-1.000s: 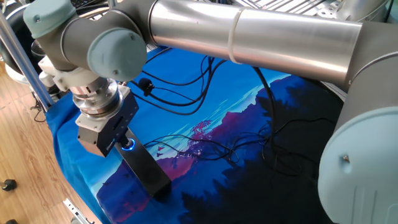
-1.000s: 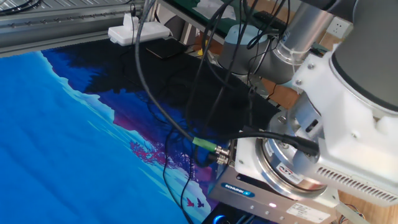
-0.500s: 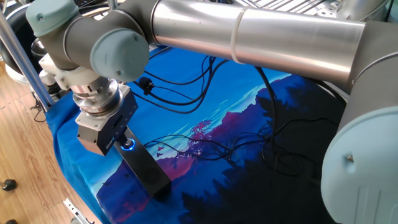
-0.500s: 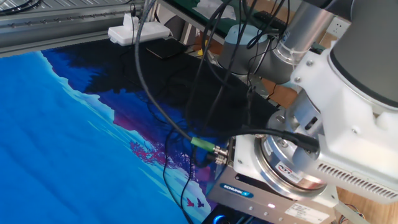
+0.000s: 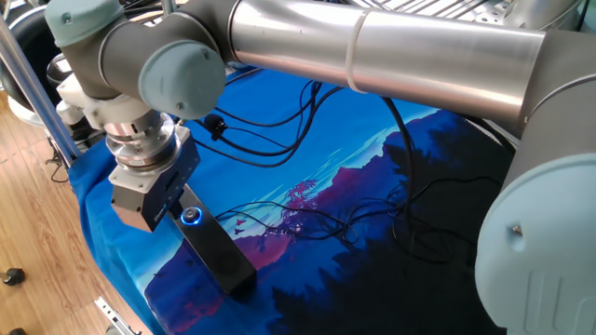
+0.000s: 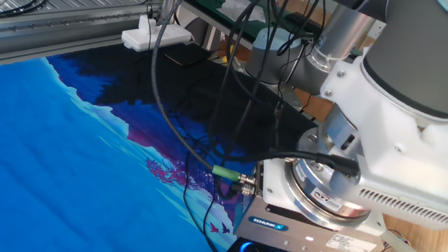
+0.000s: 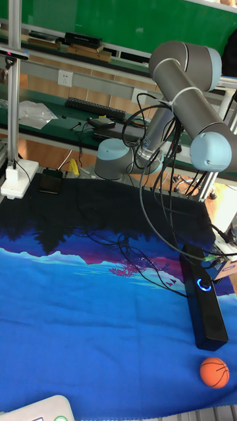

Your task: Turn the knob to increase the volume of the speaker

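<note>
The speaker (image 5: 219, 256) is a long black bar lying on the blue printed cloth near the table's edge; it also shows in the tall fixed view (image 7: 205, 309). Its knob (image 5: 192, 216) glows with a blue ring midway along the top face (image 7: 205, 284). My gripper (image 5: 168, 214) hangs just left of and slightly above the knob, and its dark fingers show beside the knob. In the other fixed view only the gripper's body (image 6: 308, 224) shows, with a blue glow (image 6: 245, 246) under it at the bottom edge.
Black cables (image 5: 307, 209) trail over the cloth beside the speaker. An orange ball (image 7: 214, 372) lies by the speaker's near end. A white power strip (image 6: 155, 35) and a phone (image 7: 50, 180) sit at the far side. The table edge (image 5: 116, 312) runs close by.
The gripper has shifted a little left off the knob. The blue ring, partly covered before, now shows whole.
</note>
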`<state>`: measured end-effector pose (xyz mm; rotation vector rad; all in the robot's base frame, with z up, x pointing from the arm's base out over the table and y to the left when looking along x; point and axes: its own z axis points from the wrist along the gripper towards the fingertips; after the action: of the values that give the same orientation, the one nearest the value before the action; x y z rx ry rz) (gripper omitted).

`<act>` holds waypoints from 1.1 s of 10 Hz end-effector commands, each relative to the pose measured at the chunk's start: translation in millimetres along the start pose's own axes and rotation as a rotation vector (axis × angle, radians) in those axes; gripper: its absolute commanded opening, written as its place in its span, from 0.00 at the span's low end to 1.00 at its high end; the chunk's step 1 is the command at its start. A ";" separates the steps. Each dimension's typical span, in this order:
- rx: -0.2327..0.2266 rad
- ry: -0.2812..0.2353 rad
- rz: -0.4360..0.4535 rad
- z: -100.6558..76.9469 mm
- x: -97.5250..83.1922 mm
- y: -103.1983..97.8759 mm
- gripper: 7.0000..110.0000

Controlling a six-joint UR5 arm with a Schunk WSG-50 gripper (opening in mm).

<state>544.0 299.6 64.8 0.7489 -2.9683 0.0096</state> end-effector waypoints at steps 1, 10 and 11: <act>-0.005 0.004 0.030 -4.6 0.3 0.3 0.00; 0.042 -0.026 0.143 -2.8 -0.1 -14.4 0.00; 0.043 -0.020 0.130 0.2 1.2 -14.7 0.00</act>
<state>549.6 285.9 67.5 0.5590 -3.0379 0.0931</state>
